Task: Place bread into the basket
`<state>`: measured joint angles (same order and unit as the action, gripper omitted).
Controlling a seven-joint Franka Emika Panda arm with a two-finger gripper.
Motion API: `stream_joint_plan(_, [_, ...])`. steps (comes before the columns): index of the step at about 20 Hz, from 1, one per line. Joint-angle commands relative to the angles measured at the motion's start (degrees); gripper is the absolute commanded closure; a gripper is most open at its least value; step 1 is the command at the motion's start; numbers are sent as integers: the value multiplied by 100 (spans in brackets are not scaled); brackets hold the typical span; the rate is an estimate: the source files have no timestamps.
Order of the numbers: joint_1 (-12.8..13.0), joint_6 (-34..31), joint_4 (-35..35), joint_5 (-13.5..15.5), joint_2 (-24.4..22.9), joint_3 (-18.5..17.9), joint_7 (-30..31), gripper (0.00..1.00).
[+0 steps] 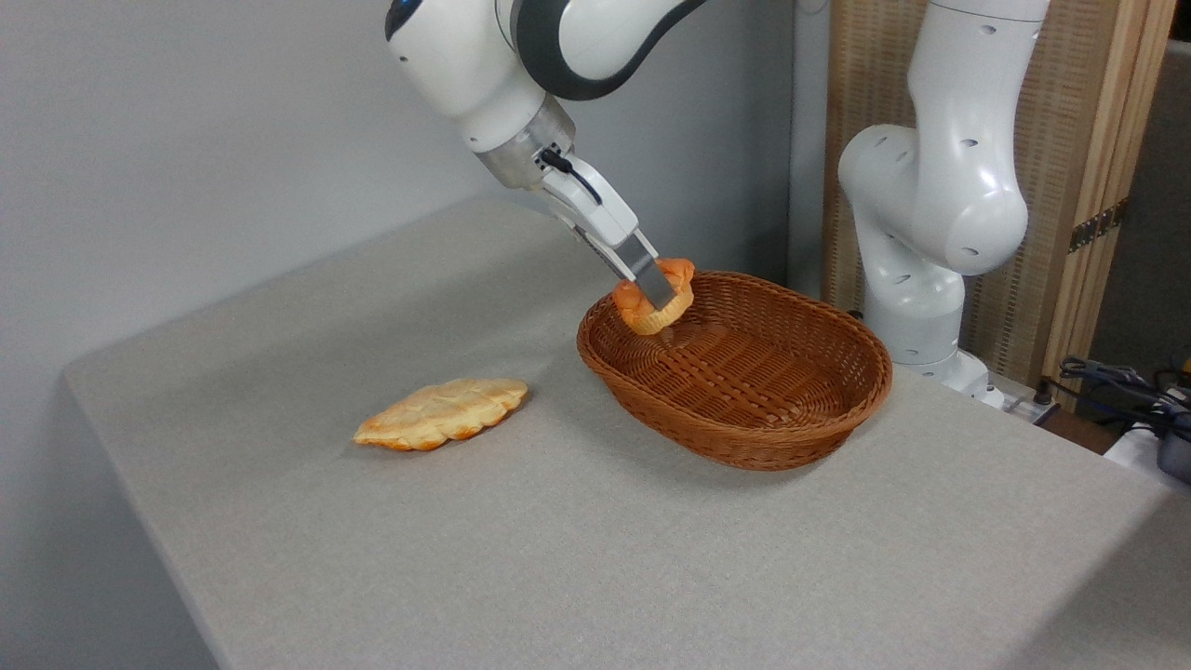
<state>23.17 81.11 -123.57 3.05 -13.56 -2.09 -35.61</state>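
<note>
Item one, your gripper [657, 290]: jaws closed on the bread [653, 298], the near metal finger [644, 270] lying across the bun's front face, the far finger hidden behind it. The bread is a small round bun with a deep orange knotted top and a paler base, tilted in the grip, held in the air above the left inner part of the basket [744, 437], clear of the weave below it. Item two, the basket: oval, reddish-brown wicker, shallow with flared sides, standing on the table [558, 558] toward its right rear; nothing lies inside it, and the bun's shadow falls on its floor. Item three, your arm [521, 56]: white with a dark joint band, it slants down from the upper left to the gripper, a black cable running along the wrist. Item four, a flat leaf-shaped bread [440, 413]: pale golden, lying on the table well to the left of the basket, apart from it. Item five, the table: grey, cloth-textured. Item six, the arm's base column [930, 205]: white, upright behind the basket's right end. Item seven, a slatted wooden screen [1070, 140] behind that column, and cables [1117, 381] at the far right edge.
</note>
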Motion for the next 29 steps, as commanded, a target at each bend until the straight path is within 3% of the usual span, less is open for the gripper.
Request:
stream_joint_plan(1, [178,194,-176,56,-59,-64,-33,0])
stream_joint_plan(7, [197,440,-106,21,-42,-55,-16,0])
stream_joint_plan(10, [197,537,490,3,-86,-55,2,0])
stream_joint_plan(16, [100,1617,1264,-32,-112,-151,28,0])
stream_joint_plan(23, [-515,1662,2372,-15,440,-318,-42,0])
stream_joint_plan(26, [-717,1610,2855,117,854,-379,-51,0])
stream_joint_plan(29, [-761,1627,2935,390,916,-398,-24,0])
